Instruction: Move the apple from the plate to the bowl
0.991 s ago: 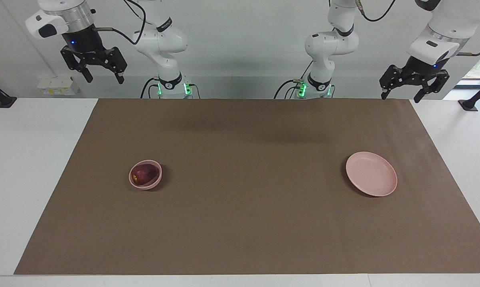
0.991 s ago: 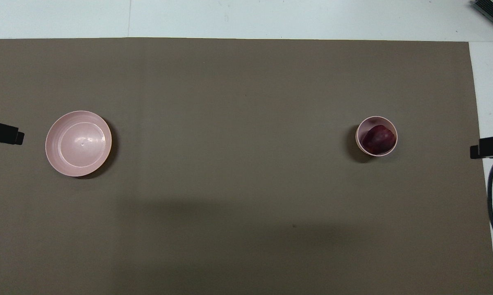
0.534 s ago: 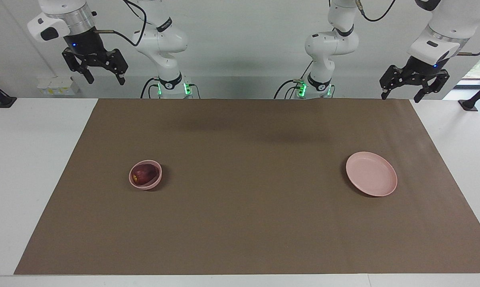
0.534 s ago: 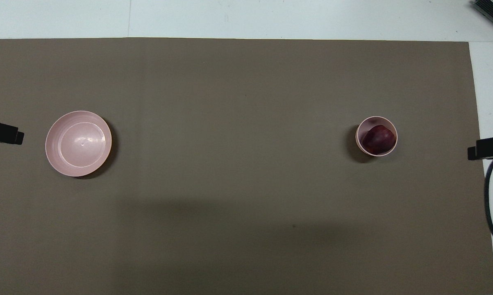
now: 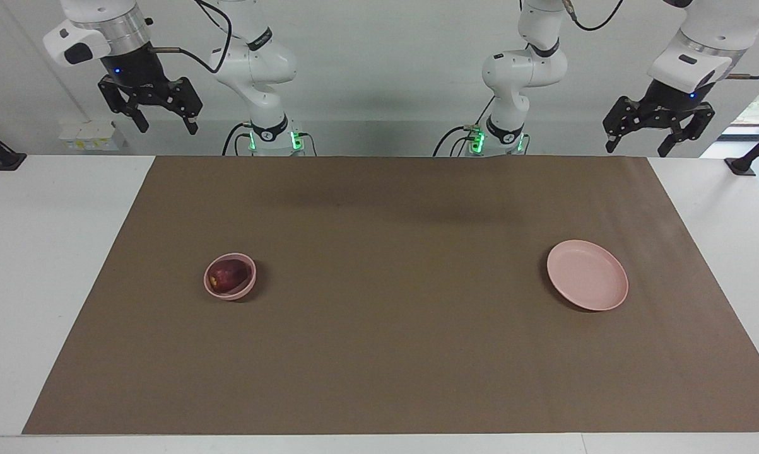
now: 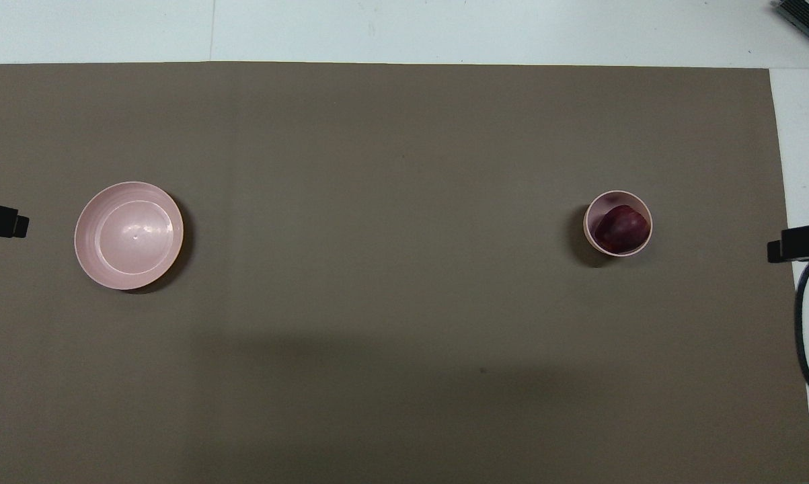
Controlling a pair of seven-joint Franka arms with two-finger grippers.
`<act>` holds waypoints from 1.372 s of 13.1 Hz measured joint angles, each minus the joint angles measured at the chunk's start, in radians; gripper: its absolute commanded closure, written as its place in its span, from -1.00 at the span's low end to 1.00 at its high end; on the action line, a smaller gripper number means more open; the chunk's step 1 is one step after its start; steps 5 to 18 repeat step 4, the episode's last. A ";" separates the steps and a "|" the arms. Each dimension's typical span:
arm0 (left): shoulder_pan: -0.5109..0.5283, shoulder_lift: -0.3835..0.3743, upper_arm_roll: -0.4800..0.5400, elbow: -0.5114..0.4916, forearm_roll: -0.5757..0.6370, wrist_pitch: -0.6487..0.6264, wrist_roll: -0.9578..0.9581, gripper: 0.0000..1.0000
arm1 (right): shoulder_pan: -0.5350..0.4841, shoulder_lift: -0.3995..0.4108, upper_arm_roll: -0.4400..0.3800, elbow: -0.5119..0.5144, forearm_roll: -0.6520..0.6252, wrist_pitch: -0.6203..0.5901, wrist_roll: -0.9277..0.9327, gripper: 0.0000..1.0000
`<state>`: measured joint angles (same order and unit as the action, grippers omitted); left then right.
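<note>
The dark red apple [image 5: 229,275] lies in the small pink bowl [image 5: 247,289] toward the right arm's end of the brown mat; the apple [image 6: 621,228] and the bowl [image 6: 589,222] also show in the overhead view. The wide pink plate [image 5: 587,275] sits bare toward the left arm's end and shows in the overhead view too [image 6: 128,235]. My right gripper [image 5: 163,125] is open and empty, high up at the robots' edge of the table. My left gripper [image 5: 637,147] is open and empty, high up at the mat's corner by the robots.
A brown mat [image 5: 392,353] covers most of the white table [image 5: 45,252]. A black cable loop [image 6: 807,323] hangs at the right arm's end. Both arms wait high near their bases.
The right gripper has not moved. The left gripper has risen slightly. The apple, bowl and plate have not moved.
</note>
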<state>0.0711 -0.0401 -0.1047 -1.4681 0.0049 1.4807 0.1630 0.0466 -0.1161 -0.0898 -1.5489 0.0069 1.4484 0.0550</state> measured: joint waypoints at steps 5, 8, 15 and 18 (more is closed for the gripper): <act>0.000 -0.012 0.010 0.000 0.000 0.000 0.000 -1.00 | 0.000 0.000 0.000 0.000 0.000 0.000 0.000 -1.00; 0.000 -0.012 0.010 0.000 0.000 0.000 0.000 -1.00 | 0.000 0.000 0.000 0.000 0.000 0.000 0.000 -1.00; 0.000 -0.012 0.010 0.000 0.000 0.000 0.000 -1.00 | 0.000 0.000 0.000 0.000 0.000 0.000 0.000 -1.00; 0.000 -0.012 0.010 0.000 0.000 0.000 0.000 -1.00 | 0.000 0.000 0.000 0.000 0.000 0.000 0.000 -1.00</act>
